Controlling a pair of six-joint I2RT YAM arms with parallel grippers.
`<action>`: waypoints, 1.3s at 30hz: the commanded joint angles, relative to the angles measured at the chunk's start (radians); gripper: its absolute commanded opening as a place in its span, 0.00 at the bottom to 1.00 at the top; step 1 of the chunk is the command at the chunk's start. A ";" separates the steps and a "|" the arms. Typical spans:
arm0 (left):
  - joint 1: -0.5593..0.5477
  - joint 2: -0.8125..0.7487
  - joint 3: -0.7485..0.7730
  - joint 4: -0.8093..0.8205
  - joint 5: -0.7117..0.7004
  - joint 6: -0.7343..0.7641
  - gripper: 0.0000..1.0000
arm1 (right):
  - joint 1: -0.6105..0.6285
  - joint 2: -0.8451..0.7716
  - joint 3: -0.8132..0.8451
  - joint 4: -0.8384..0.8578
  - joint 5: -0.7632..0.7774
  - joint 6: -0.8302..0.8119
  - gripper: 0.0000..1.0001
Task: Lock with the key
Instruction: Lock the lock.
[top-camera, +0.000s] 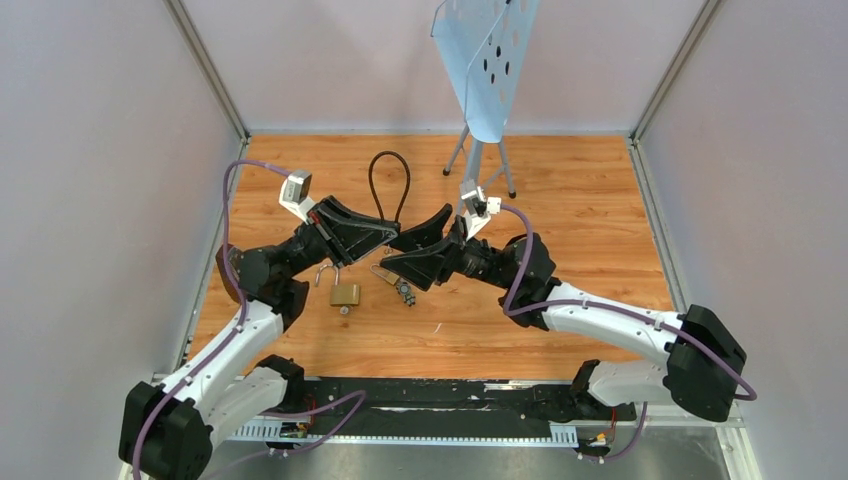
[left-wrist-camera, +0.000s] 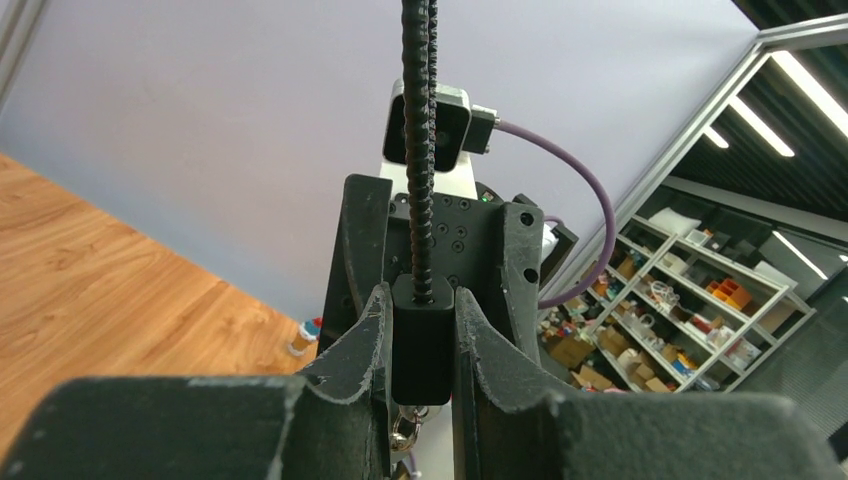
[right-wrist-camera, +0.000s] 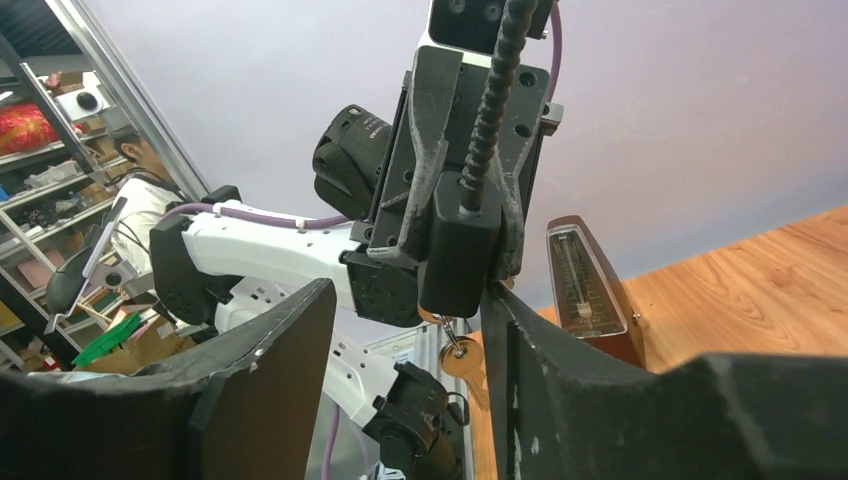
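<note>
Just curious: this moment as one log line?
left hand: holds cable lock | right hand: open nearby | brass padlock: on table

I see the table (top-camera: 570, 210) mid-frame in orange-brown wood-grain, walls (top-camera: 100, 150) pale lilac-grey. Padlock (top-camera: 345, 294) is brass w/ silver shackle; key (top-camera: 344, 311) just under it is silver. Cable (left-wrist-camera: 420, 150) is black w/ ribbed pattern, cable-lock body (left-wrist-camera: 421, 340) matte black. Perforated sheet (top-camera: 490, 50) top centre is pale blue w/ dark oval holes. Arm lead (left-wrist-camera: 608, 215) is purple.
</note>
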 joint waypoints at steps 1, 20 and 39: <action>0.000 0.038 0.043 0.150 -0.028 -0.067 0.00 | -0.004 0.017 0.038 0.035 0.010 -0.033 0.53; 0.000 0.039 0.045 0.207 -0.076 -0.116 0.00 | -0.028 0.048 0.031 0.098 0.010 0.028 0.29; -0.016 0.030 0.056 0.238 -0.080 -0.159 0.00 | -0.044 0.091 0.037 0.220 -0.022 0.135 0.45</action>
